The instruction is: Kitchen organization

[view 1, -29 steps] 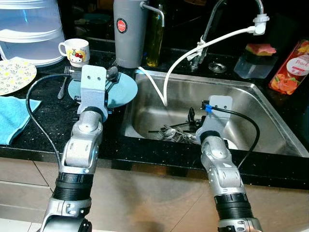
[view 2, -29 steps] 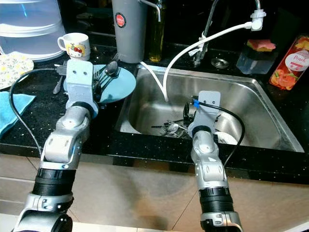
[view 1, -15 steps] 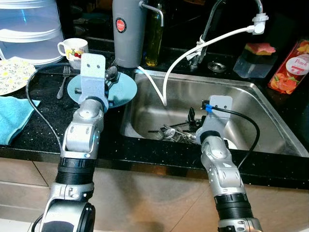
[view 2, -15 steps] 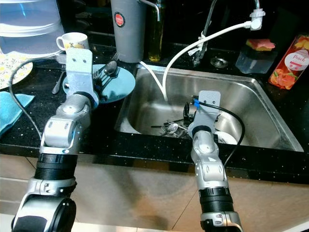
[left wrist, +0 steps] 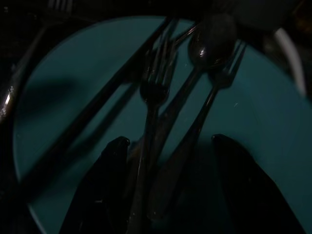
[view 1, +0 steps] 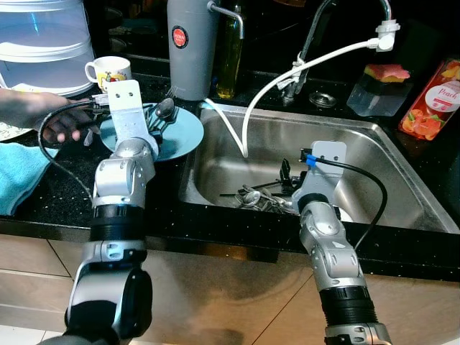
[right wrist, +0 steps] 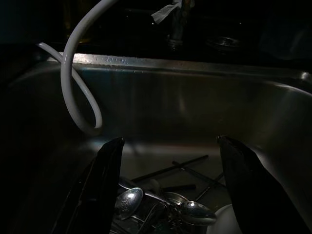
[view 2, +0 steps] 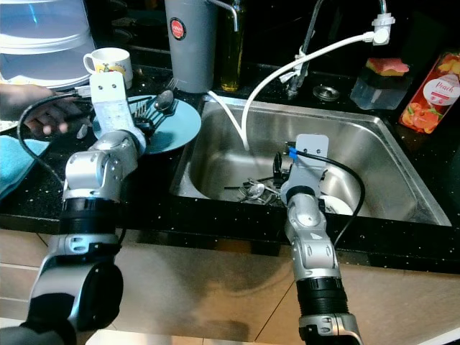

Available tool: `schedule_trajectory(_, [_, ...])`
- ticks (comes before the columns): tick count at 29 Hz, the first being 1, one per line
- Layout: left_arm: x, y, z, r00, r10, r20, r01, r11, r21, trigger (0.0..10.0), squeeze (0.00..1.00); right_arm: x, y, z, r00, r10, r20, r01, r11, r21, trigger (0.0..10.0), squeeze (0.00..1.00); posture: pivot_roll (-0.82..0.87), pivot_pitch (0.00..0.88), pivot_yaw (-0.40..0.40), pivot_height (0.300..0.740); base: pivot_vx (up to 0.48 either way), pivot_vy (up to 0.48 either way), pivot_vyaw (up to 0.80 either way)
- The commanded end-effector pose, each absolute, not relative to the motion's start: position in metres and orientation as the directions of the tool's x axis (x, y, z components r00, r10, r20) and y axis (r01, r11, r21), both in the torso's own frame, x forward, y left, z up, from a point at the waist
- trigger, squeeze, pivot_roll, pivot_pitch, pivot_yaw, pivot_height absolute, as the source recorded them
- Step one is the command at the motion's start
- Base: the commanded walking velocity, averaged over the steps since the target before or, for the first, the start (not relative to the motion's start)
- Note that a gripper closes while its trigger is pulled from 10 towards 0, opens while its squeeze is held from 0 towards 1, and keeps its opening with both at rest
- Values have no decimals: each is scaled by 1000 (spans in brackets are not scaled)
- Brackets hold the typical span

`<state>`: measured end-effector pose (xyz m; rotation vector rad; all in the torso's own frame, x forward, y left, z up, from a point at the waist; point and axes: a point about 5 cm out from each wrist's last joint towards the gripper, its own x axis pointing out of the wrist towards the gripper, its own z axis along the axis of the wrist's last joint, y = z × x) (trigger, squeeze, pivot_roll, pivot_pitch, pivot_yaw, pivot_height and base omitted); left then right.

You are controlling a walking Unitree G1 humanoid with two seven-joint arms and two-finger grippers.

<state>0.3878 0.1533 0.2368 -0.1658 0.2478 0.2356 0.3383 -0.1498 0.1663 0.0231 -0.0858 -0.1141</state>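
Two grippers were at work: the left gripper [left wrist: 165,187] hung spread wide over the forks and spoon [left wrist: 207,46] lying on the teal plate [view 1: 183,135], left of the sink [view 1: 374,165]. The right gripper [right wrist: 168,190] gaped wide above cutlery [view 1: 253,198] in the sink, while a person's hand [view 1: 32,111] reached in from the far left.
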Motion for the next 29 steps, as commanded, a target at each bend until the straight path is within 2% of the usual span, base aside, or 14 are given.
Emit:
schedule_trajectory(1, [389, 155, 228, 914, 241, -326, -282, 956, -85, 10000, 0, 339, -152, 169, 989, -121, 86, 119, 993, 29, 10000, 0, 198, 0, -91, 740, 0, 0, 0])
schedule_trajectory(3, [389, 160, 220, 890, 280, -360, -306, 952, -15, 10000, 0, 339, -152, 170, 989, -121, 88, 119, 992, 29, 10000, 0, 198, 1, -91, 740, 0, 0, 0])
schedule_trajectory(7, [387, 164, 208, 864, 289, -412, -306, 952, 28, 10000, 0, 339, -153, 168, 989, -121, 86, 119, 992, 29, 10000, 0, 199, 5, -90, 740, 0, 0, 0])
schedule_trajectory(8, [386, 164, 207, 863, 287, -416, -301, 953, 35, 9608, 0, 339, -153, 168, 989, -122, 85, 120, 992, 29, 10000, 0, 199, 5, -90, 740, 0, 0, 0])
schedule_trajectory(9, [386, 165, 206, 860, 293, -417, -299, 953, 51, 6863, 0, 338, -152, 168, 989, -122, 85, 120, 992, 30, 10000, 0, 199, 5, -90, 740, 0, 0, 0])
schedule_trajectory(11, [386, 165, 206, 860, 293, -417, -299, 953, 51, 6863, 0, 338, -152, 168, 989, -122, 85, 120, 992, 30, 10000, 0, 199, 5, -90, 740, 0, 0, 0])
schedule_trajectory(12, [386, 165, 204, 857, 299, -419, -296, 952, 74, 1647, 0, 338, -152, 168, 989, -123, 84, 120, 992, 31, 10000, 0, 198, 8, -91, 740, 0, 0, 0])
schedule_trajectory(13, [386, 165, 204, 857, 299, -419, -296, 952, 74, 1647, 0, 338, -152, 168, 989, -123, 84, 120, 992, 31, 10000, 0, 198, 8, -91, 740, 0, 0, 0])
schedule_trajectory(14, [387, 166, 203, 857, 299, -419, -289, 953, 89, 314, 0, 338, -152, 169, 989, -122, 85, 119, 992, 32, 10000, 0, 198, 8, -91, 740, 0, 0, 0])
schedule_trajectory(16, [387, 166, 202, 856, 300, -421, -288, 953, 92, 0, 0, 338, -152, 169, 989, -121, 86, 119, 992, 33, 10000, 0, 199, 7, -91, 740, 0, 0, 0])
schedule_trajectory(23, [388, 160, 212, 899, 285, -332, -248, 957, 149, 0, 0, 339, -155, 173, 985, -139, 100, 136, 990, 40, 10000, 0, 201, 8, -91, 740, 0, 0, 0])
schedule_trajectory(28, [390, 153, 223, 938, 242, -249, -213, 967, 137, 0, 0, 337, -169, 172, 967, -241, 86, 239, 970, 39, 10000, 0, 199, 9, -90, 740, 0, 0, 0])
schedule_trajectory(29, [389, 147, 234, 960, 218, -173, -190, 968, 165, 8784, 0, 333, -194, 169, 911, -409, 63, 407, 913, 39, 10000, 0, 197, 10, -90, 740, 0, 0, 0])
